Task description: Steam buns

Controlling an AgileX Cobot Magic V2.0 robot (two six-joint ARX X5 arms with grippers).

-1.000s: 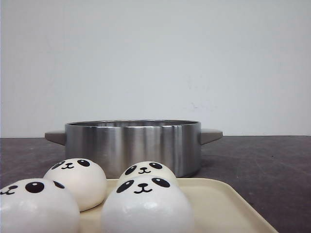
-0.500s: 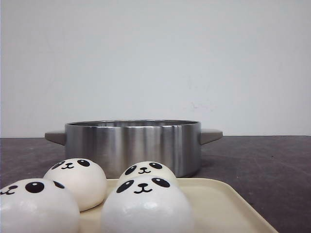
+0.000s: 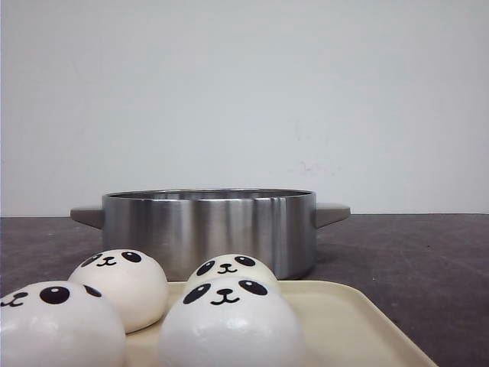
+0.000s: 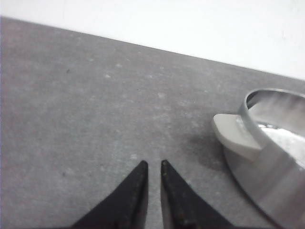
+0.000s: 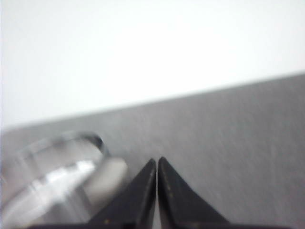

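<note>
Your front camera sits low, just behind the buns (image 3: pixel 231 325), facing the wall. Each wrist camera looks down past closed fingertips at the table (image 4: pixel 86 114). All three share the steel pot (image 3: pixel 208 229) (blurred in the right wrist view).

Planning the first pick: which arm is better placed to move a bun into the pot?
Probably left. The buns crowd the left half of the tray, the left arm's side. The left tool and right tool are both shut near the pot, holding nothing.

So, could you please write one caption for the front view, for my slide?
Four white panda-faced buns on a cream tray, before a two-handled steel pot on a dark table.
</note>
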